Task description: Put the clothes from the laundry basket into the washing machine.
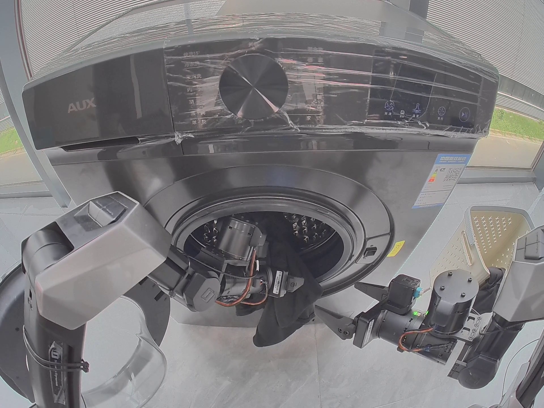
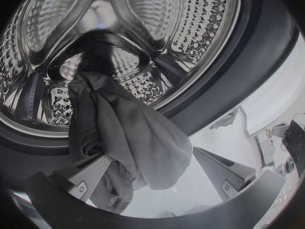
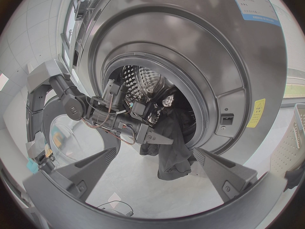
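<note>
A dark garment (image 1: 283, 307) hangs over the lower rim of the washing machine's (image 1: 317, 165) round opening, its upper part inside the steel drum (image 2: 152, 19) and its lower end dangling toward the floor. My left gripper (image 1: 290, 284) is at the opening, open, with the dark garment (image 2: 127, 124) draped across one finger (image 2: 82, 175). My right gripper (image 1: 347, 304) stands open and empty just right of the hanging cloth, low before the machine's front. From the right wrist, the garment (image 3: 173, 156) and the left gripper (image 3: 160, 136) sit at the opening.
The washer's glass door (image 1: 130, 335) is swung open to the left. A white perforated laundry basket (image 1: 493, 239) stands at the right with dark cloth (image 1: 488, 290) in it. Pale tiled floor (image 1: 238, 369) lies below the opening.
</note>
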